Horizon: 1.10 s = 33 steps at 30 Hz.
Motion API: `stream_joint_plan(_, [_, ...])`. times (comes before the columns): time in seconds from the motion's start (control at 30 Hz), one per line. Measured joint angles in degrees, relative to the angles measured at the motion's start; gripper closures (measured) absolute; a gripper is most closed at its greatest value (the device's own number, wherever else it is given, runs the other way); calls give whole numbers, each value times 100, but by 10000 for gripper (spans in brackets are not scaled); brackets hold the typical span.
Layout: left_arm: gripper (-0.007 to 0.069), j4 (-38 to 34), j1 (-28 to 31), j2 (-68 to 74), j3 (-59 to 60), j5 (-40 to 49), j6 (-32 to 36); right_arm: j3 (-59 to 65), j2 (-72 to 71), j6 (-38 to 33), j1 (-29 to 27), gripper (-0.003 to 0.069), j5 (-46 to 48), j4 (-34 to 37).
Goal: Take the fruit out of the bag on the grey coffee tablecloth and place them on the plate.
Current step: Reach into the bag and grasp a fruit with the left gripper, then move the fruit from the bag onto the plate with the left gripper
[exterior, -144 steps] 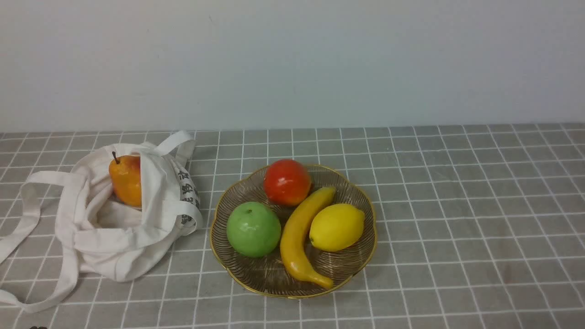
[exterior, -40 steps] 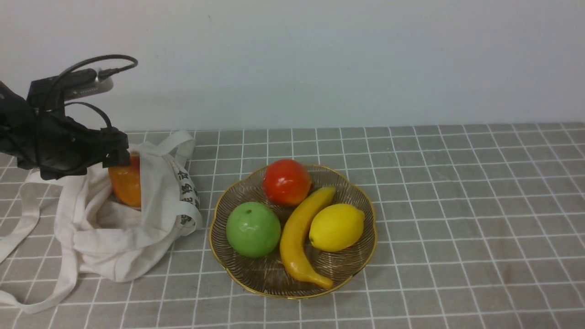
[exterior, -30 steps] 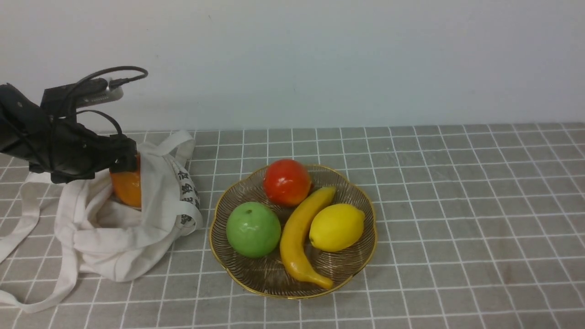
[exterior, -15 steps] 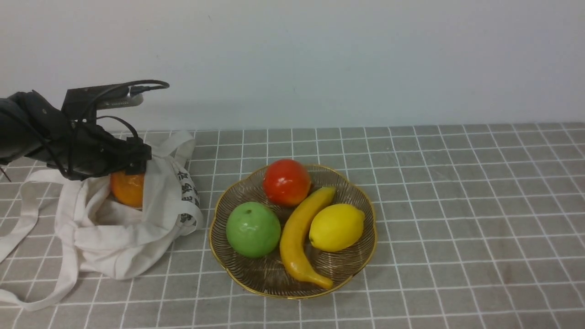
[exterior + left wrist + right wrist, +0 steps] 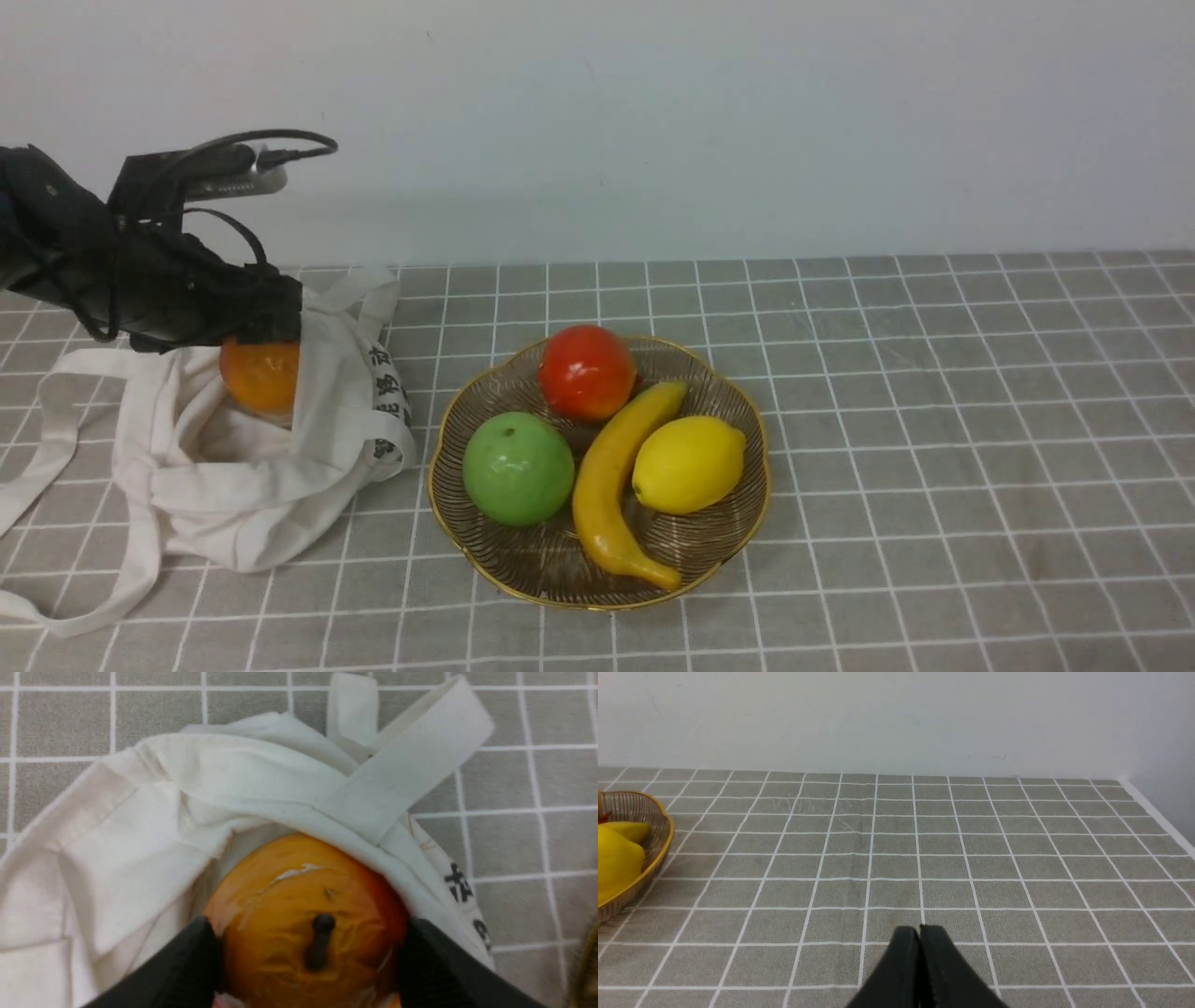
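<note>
In the right wrist view, the right gripper (image 5: 920,933) was closed, fingertips together. In the front view, the plate (image 5: 551,565) lay at lower centre, holding the banana (image 5: 605,485), lemon (image 5: 689,465), green apple (image 5: 518,469) and, farther back, the red fruit (image 5: 587,373). At left, within the bag's (image 5: 243,490) mouth, the pear (image 5: 261,378) was clasped by the left gripper (image 5: 311,940).

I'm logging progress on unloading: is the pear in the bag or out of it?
In: the pear sits in the mouth of the bag, cloth around it.
</note>
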Motion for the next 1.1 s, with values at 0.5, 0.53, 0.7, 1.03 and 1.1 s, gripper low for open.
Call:
stream_joint_plan(0.5, [181,938,-24,-1322,0,1497,-782,0,0,0,0,673,0,-5])
stream_joint_plan(0.53, [181,903,-53,-1393,0,1541,-811,0,0,0,0,673,0,-5])
stream_joint_plan(0.7, [181,527,-495,-1881,0,1810,-525,0,0,0,0,673,0,-5])
stream_joint_plan(1.03, [181,-472,-2161,-1767,6,2202,220,0,0,0,0,673,0,-5])
stream_joint_plan(1.1, [181,-472,-2276,-1665,6,2322,232,0,0,0,0,673,0,-5])
